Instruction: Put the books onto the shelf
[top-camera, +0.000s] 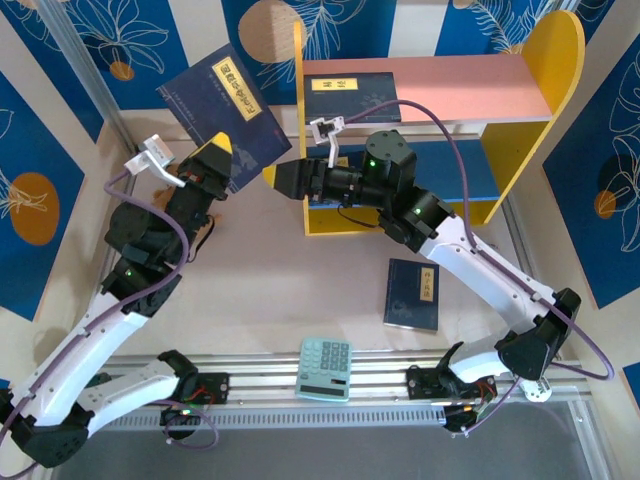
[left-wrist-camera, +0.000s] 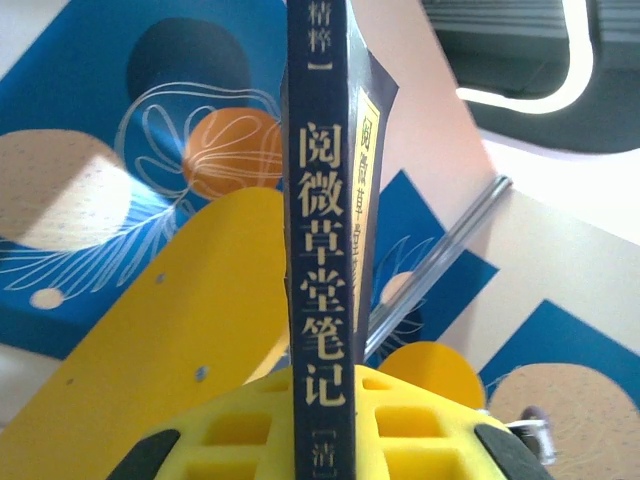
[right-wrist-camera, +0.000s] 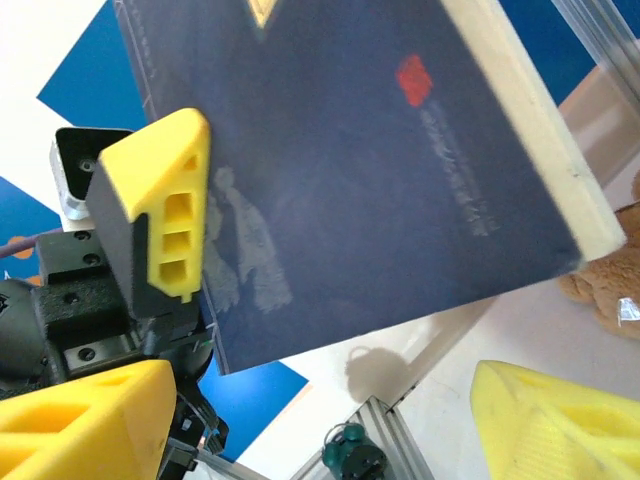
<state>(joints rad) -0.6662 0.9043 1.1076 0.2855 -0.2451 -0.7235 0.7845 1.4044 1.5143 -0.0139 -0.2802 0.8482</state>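
Far left, above the table: pinching the raised book by its near corner with the left gripper, jaws pressed onto it. Holding the right gripper spread wide beside the left panel of the shelf, facing that book. Probably handing over: waiting for a square grip on the cover before loosening the pinch.

Top view. Shelf at upper centre-right; first book lies on its top board, at the left end. Second book, raised in the left tool, sits at upper left, left of the shelf. Third book lies on the counter below the shelf; calculator at bottom centre, lower left of it.
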